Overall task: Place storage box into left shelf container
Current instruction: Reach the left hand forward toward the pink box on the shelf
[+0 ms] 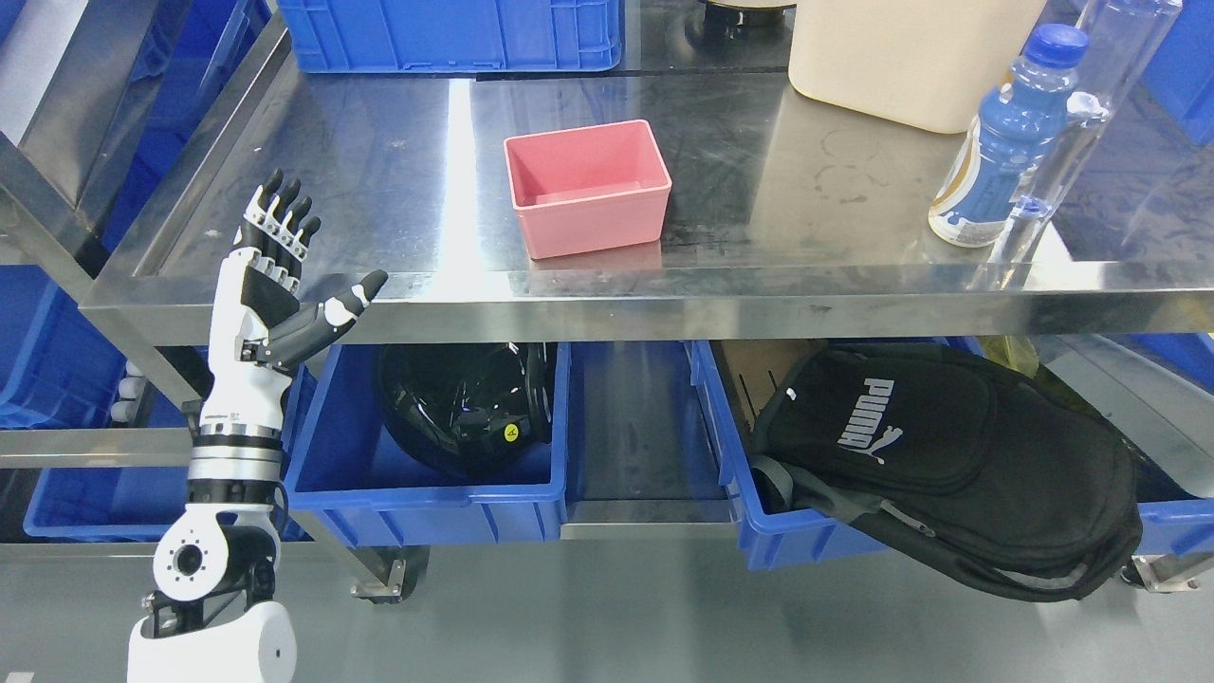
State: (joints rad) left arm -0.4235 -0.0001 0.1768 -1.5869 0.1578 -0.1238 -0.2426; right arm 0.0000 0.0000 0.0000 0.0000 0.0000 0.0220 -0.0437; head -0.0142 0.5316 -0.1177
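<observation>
A pink storage box [588,186], empty and upright, sits on the steel shelf top [379,171] near its front edge. My left hand [285,275] is raised at the shelf's front left corner, well to the left of the box, fingers spread and holding nothing. Below the shelf top on the left stands a blue container [427,493] with a black helmet [465,403] inside. The right hand does not show.
A second blue container [787,541] at lower right holds a black backpack [958,465] that hangs over its rim. A blue-capped bottle [1005,142], a beige tub [901,57] and a blue crate [455,33] stand on the shelf top's back and right.
</observation>
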